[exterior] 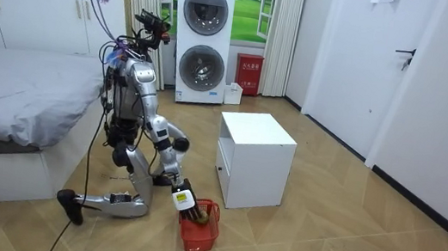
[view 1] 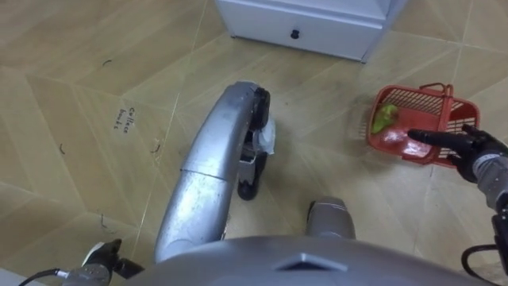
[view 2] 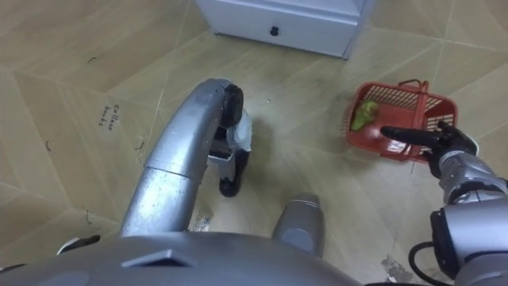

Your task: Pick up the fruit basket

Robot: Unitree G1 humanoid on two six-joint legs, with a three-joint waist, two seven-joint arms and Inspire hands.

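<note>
Fingers [view 1: 432,137] of right hand [view 1: 470,148] extend straight over fruit basket [view 1: 414,102] rim.

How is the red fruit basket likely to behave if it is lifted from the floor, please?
The red fruit basket looks like slatted plastic, so it is probably stiff and light. The green fruit lies loose at one side, so the basket may tilt and the fruit may roll.
</note>
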